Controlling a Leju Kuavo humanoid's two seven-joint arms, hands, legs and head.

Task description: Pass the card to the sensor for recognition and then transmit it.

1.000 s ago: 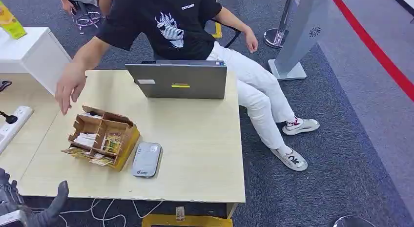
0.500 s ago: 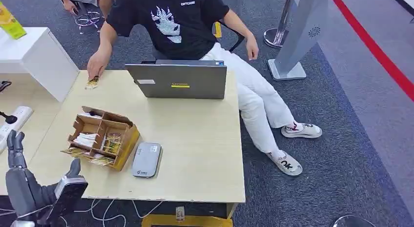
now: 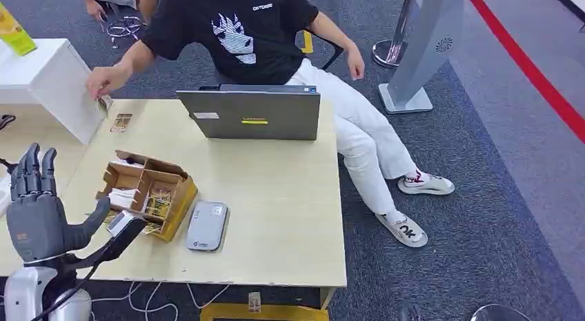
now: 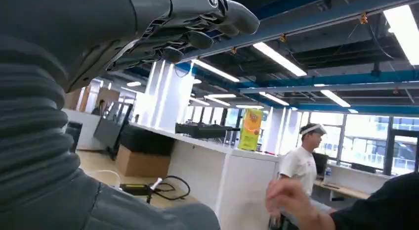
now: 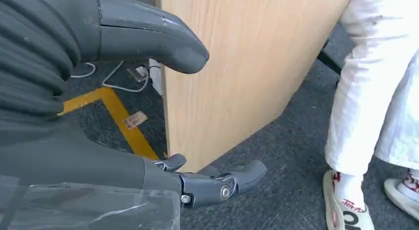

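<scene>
A brown cardboard card box [image 3: 146, 191] with several cards in its compartments stands on the table's left half. A grey flat sensor [image 3: 207, 226] lies just right of it. One loose card [image 3: 121, 122] lies near the far left corner of the table. My left hand [image 3: 36, 209] is raised at the table's near left, fingers upright and spread, holding nothing; in the left wrist view its fingers [image 4: 197, 20] stand against the ceiling. My right hand [image 5: 163, 106] hangs low beside the table's wooden side panel [image 5: 237, 67], thumb and fingers apart, holding nothing.
A person in a black shirt sits behind a grey laptop [image 3: 251, 114] at the table's far edge, one hand [image 3: 102, 79] held by a white cabinet [image 3: 48, 76]. A power strip [image 3: 17, 172] lies on the left. The person's legs [image 5: 375, 106] are beside the table.
My left hand has risen from below the table's near edge to beside the card box. The person set a card on the far left corner and drew the hand back.
</scene>
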